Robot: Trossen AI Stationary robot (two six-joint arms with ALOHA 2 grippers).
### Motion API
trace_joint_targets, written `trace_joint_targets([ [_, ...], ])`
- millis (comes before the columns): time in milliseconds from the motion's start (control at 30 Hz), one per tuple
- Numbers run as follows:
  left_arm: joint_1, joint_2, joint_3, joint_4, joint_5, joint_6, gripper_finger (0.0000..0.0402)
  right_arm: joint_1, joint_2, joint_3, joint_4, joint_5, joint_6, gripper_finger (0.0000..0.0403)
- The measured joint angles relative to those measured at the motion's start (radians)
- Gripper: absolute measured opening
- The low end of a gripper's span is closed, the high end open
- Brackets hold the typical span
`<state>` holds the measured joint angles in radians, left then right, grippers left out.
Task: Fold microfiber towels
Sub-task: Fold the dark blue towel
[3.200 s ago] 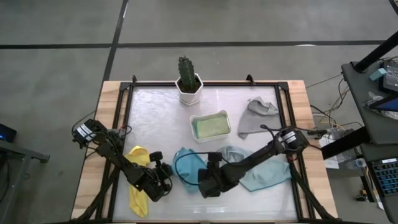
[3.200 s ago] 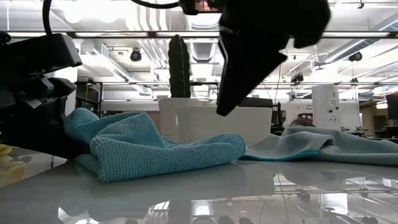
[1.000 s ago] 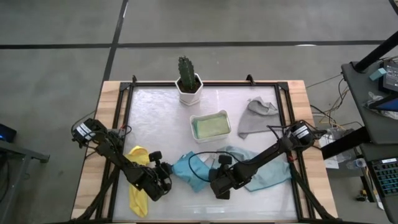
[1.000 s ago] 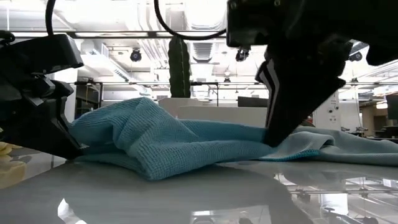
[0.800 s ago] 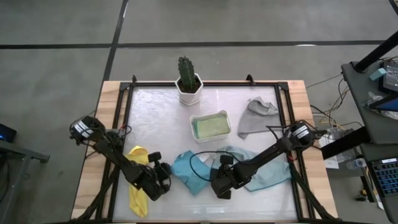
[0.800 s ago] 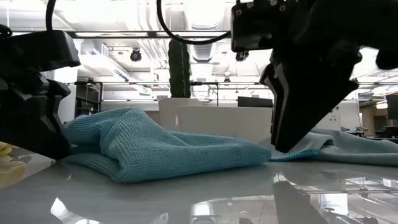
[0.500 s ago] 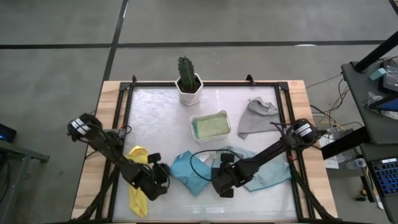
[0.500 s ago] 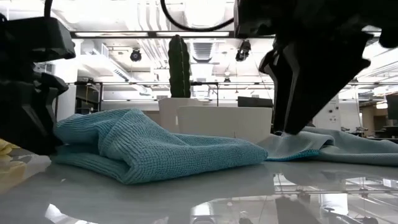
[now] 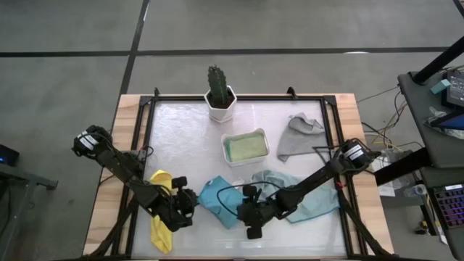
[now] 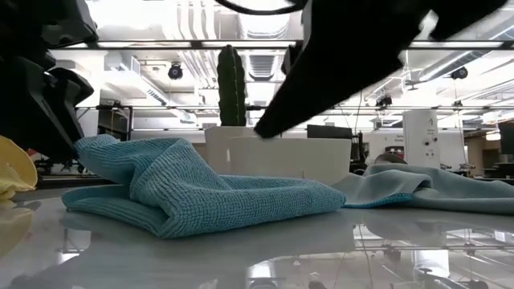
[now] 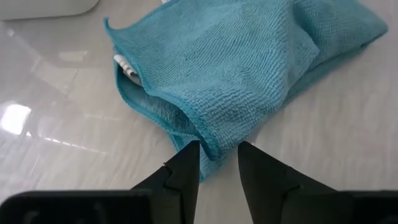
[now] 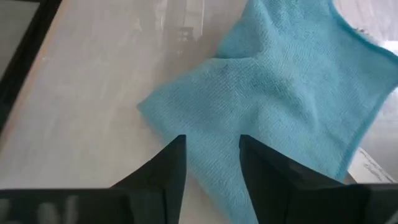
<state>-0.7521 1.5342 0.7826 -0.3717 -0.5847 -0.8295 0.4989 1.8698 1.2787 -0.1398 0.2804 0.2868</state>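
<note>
the blue towel lies crumpled at the near middle of the table, loosely doubled over itself with a thick fold at its near edge. a second ago both claws had it pinched; now both have let go, and it still rests in a raised heap.

the left gripper sits just left of the blue towel, a little higher than before; in the left wrist view its fingers stand part open with a fold of towel edge between the tips, not pinched. the right gripper has swung left to the towel's near right corner; its fingers are part open over the cloth, holding nothing.

the yellow towel lies bunched under the left arm at the near left, unchanged. the pale teal towel is spread out right of the blue one, under the right arm, as before.

farther off, the white tray holds the green towel, with the grey towel heaped to its right. the cactus in its white pot stands at the far edge. none of these has moved.
</note>
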Motion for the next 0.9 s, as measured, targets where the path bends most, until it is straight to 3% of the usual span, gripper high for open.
trace_joint_targets([
  [200,0.000,0.027,0.000,0.025,-0.030,0.028,0.0088,-0.002,0.053,-0.038,0.095,0.008,0.000,0.0106],
  [400,0.000,0.035,-0.002,0.022,-0.028,0.056,0.0009,-0.001,0.104,-0.041,0.097,0.003,-0.004,0.0068],
  [633,0.000,0.035,-0.002,-0.063,0.036,0.050,0.0002,-0.002,0.100,-0.044,0.080,-0.018,-0.011,0.0041],
  [900,0.000,0.035,-0.002,-0.084,0.028,0.042,0.0004,-0.002,0.098,-0.034,0.065,-0.023,-0.011,0.0038],
])
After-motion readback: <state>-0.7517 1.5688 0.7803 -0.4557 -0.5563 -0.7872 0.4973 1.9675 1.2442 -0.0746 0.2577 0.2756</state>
